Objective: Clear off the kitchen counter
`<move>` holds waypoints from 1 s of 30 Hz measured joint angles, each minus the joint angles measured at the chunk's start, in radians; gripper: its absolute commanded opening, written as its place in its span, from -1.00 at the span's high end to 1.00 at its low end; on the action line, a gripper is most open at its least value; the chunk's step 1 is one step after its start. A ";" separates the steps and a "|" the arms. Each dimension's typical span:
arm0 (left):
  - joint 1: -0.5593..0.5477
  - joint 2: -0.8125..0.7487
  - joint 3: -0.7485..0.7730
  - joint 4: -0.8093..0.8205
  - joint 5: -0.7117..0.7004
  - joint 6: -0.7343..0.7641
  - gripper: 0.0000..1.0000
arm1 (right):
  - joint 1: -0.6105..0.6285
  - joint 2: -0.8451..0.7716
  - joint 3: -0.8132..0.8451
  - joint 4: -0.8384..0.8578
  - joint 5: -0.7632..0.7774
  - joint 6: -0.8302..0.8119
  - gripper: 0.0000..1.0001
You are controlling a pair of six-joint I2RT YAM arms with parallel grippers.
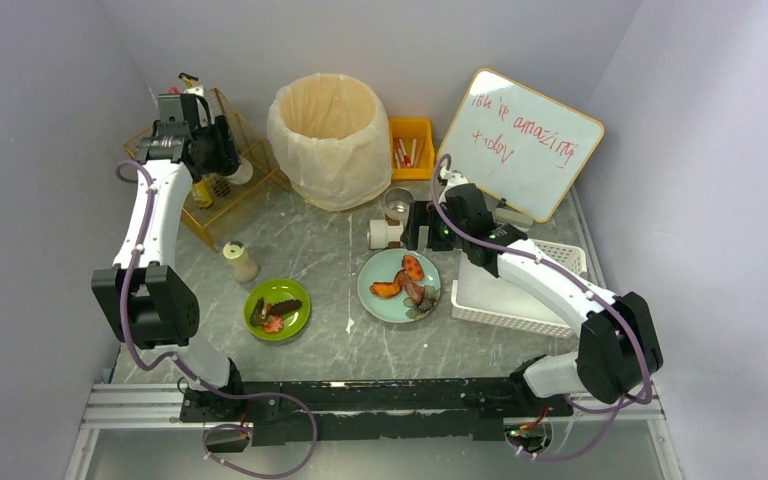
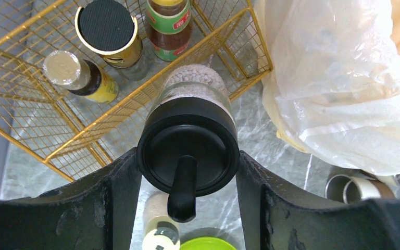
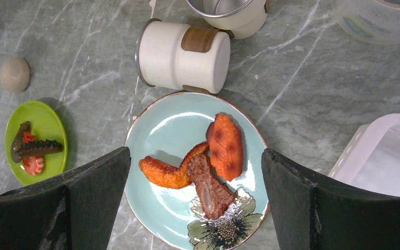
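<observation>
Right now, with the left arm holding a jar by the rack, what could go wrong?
1. The left gripper holds the jar by its lid, close to the rack wire; it may snag or knock the bottles.
2. The right gripper is open over the plate; the cup lying beside it could roll if nudged.

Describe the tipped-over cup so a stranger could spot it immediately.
From the big bag-lined bin at the back, come forward to the light blue plate. The white cup lies on its side at the plate's far rim, with a brown band; the neighbouring cup stands upright.
</observation>
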 measured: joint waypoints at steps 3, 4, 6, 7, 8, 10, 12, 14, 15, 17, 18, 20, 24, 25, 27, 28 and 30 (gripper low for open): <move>-0.001 0.003 0.010 -0.002 0.016 0.080 0.90 | 0.000 0.000 0.003 -0.004 0.005 -0.004 -1.00; -0.001 0.006 0.019 -0.002 0.023 0.106 0.90 | 0.000 0.000 0.005 -0.006 0.006 -0.005 -1.00; -0.001 0.016 0.047 -0.002 0.035 0.166 0.90 | -0.001 0.000 0.013 -0.006 0.005 -0.008 -1.00; -0.001 0.023 0.062 -0.003 0.042 0.192 0.90 | -0.001 0.000 0.018 -0.006 0.006 -0.010 -1.00; -0.001 0.032 0.076 -0.003 0.047 0.210 0.90 | -0.001 0.000 0.021 -0.006 0.006 -0.012 -1.00; -0.001 0.062 0.117 -0.007 0.059 0.254 0.90 | -0.001 0.000 0.025 -0.006 0.006 -0.015 -1.00; -0.001 0.102 0.159 -0.014 0.072 0.286 0.90 | -0.002 0.000 0.026 -0.006 0.006 -0.016 -1.00; -0.001 0.146 0.201 -0.032 0.088 0.312 0.90 | -0.002 0.000 0.026 -0.007 0.006 -0.016 -1.00; -0.001 0.154 0.217 -0.031 0.094 0.319 0.90 | -0.002 0.000 0.026 -0.008 0.006 -0.016 -1.00; -0.002 0.164 0.234 -0.050 0.101 0.335 0.90 | -0.002 0.000 0.026 -0.010 0.006 -0.016 -1.00; -0.002 0.168 0.238 -0.061 0.106 0.338 0.90 | -0.002 0.000 0.026 -0.011 0.006 -0.016 -1.00; -0.003 0.173 0.246 -0.075 0.113 0.344 0.90 | -0.002 0.000 0.026 -0.015 0.006 -0.019 -1.00; -0.004 0.179 0.256 -0.109 0.132 0.356 0.90 | -0.002 0.000 0.028 -0.021 0.005 -0.023 -1.00; -0.004 0.179 0.256 -0.117 0.138 0.357 0.90 | -0.002 0.000 0.028 -0.021 0.005 -0.023 -1.00; -0.006 0.179 0.256 -0.132 0.143 0.359 0.90 | -0.002 0.000 0.028 -0.021 0.005 -0.023 -1.00; -0.007 0.181 0.256 -0.145 0.145 0.360 0.90 | -0.002 0.001 0.028 -0.021 0.005 -0.023 -1.00; -0.009 0.188 0.256 -0.166 0.145 0.361 0.90 | -0.002 0.003 0.028 -0.021 0.005 -0.023 -1.00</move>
